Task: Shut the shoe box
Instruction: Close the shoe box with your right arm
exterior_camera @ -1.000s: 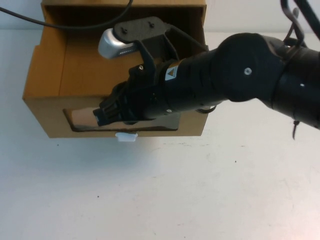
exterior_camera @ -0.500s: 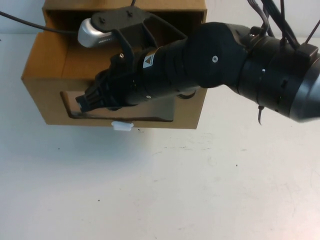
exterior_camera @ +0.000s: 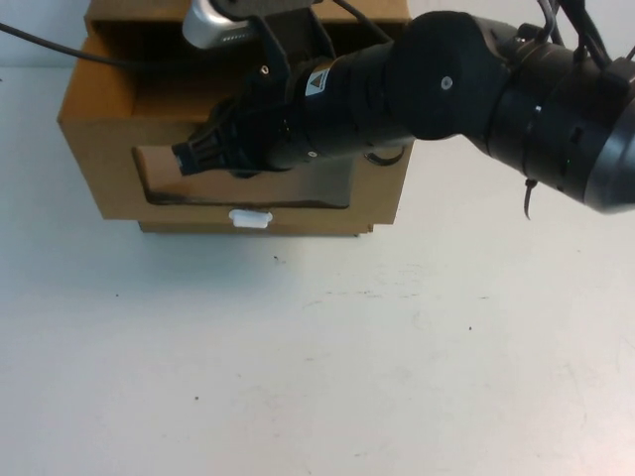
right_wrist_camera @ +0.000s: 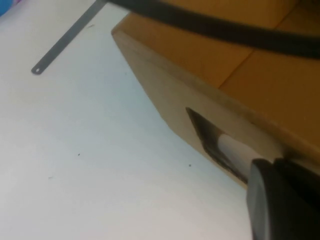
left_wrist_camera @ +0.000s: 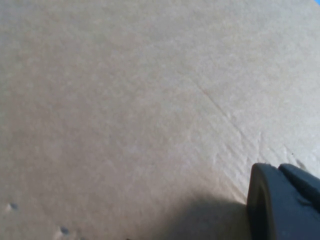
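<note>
- The white table [exterior_camera: 317,377] fills most of your high view, bare across the lower half apart from a few dark specks.
- The right arm [exterior_camera: 446,99] is the next biggest thing. It comes in from the upper right of the high view and stretches left across the top of the frame, with a silver-capped camera mount riding above it.
- The shoe box [exterior_camera: 109,178] sits in the upper left of the high view, brown cardboard, front face toward you. Its top is open at the back, near the upper edge. The drawer front stands well out from the sleeve, and a thin strip of the box base shows under it.
- The clear window [exterior_camera: 159,174] is cut into the box front, and the arm hides much of it.
- The right gripper [exterior_camera: 189,159] is right over the left part of that window, up against the front face. Honestly you can't tell whether its claw is apart or together. The right wrist view only gives you a dark edge of it [right_wrist_camera: 280,200] beside the window corner.
- The left gripper [left_wrist_camera: 282,205] shows only in the left wrist view, as a dark corner at the lower right, close against plain cardboard. Can't tell its claw state either.
- The small white pull tab [exterior_camera: 251,217] sticks out just below the window.
</note>
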Action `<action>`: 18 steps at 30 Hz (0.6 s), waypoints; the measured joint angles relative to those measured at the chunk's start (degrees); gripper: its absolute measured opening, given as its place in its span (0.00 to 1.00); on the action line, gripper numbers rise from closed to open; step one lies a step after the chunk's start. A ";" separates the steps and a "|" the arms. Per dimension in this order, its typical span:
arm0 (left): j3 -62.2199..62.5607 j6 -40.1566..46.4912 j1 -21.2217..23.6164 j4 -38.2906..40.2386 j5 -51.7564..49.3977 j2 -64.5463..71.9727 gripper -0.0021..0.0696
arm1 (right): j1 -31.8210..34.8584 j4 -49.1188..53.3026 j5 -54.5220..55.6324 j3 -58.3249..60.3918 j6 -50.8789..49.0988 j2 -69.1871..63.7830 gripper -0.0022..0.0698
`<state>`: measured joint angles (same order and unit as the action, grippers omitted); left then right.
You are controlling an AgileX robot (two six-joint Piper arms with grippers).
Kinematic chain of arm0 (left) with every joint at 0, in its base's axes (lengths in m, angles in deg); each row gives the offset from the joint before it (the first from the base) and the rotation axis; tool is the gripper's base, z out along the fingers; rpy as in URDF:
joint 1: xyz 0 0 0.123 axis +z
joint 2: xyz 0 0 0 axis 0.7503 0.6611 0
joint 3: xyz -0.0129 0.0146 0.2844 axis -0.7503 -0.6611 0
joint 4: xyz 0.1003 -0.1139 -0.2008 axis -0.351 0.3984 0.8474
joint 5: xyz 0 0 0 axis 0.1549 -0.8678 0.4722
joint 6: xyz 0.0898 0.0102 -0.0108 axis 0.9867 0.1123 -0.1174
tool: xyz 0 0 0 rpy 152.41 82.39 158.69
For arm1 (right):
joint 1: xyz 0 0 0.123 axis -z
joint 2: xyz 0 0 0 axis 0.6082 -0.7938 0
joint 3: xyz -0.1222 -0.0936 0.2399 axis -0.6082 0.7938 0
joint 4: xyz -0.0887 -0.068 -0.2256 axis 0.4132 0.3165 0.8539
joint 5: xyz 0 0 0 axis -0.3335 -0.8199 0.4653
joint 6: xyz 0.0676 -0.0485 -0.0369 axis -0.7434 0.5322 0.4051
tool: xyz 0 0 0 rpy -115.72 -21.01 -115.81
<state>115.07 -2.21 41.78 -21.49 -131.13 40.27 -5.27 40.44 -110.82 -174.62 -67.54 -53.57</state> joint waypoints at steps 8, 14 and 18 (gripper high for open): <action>0.00 0.00 0.00 0.00 -0.09 0.00 0.02 | 1.62 -0.26 4.14 -0.11 0.00 -0.22 0.01; 0.00 0.00 0.00 0.00 -0.13 0.00 0.02 | 3.52 -1.00 4.58 -2.61 0.00 -2.59 0.01; 0.00 0.00 0.00 0.00 -0.22 0.00 0.02 | 4.31 -1.22 4.58 -5.86 0.00 -4.47 0.01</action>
<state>115.07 -2.21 41.78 -21.49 -131.35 40.27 -0.96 39.22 -106.24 -180.48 -67.54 -58.04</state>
